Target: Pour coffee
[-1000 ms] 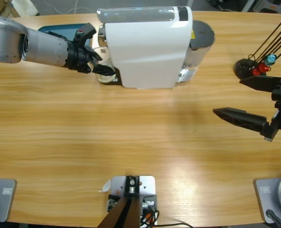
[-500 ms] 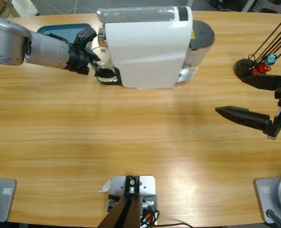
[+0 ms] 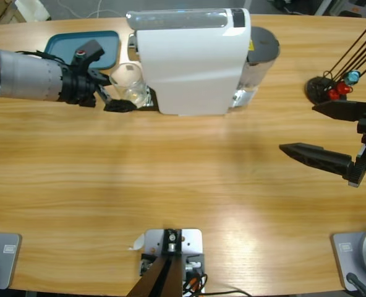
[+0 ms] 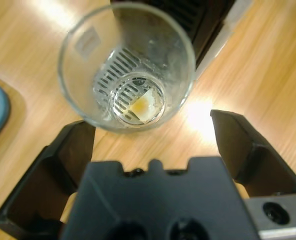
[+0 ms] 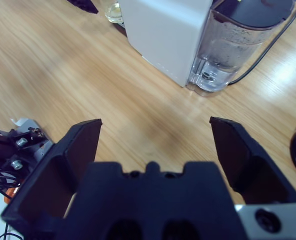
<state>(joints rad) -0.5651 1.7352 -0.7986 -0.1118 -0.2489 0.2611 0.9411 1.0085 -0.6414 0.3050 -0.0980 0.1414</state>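
The left end effector [image 3: 115, 99] sits at the mouth of the white coffee machine [image 3: 192, 62], its jaws apart and empty. In the left wrist view they flank the clear glass [image 4: 126, 65] without touching it, the glass lying just ahead of the black body. The glass stands on the slotted drip grille [image 4: 119, 75] at the machine's front. At its bottom lies only a small pale amber patch, which may be the coffee [image 4: 142, 105]; through the glass wall it is hard to say whether this is liquid or a reflection. In the high view the glass [image 3: 132, 88] shows beside the machine, close to the teal tray [image 3: 65, 43].

The right end effector [image 3: 334, 133] hangs well apart over bare desk [image 3: 183, 185], jaws wide and holding nothing, near a black stand with rods [image 3: 325, 86].

The step in hand looks like the withdrawal from the glass, with the release already made. The next move calls for the left arm to ease back until the jaws are well clear of the glass, leaving it upright on the grille.
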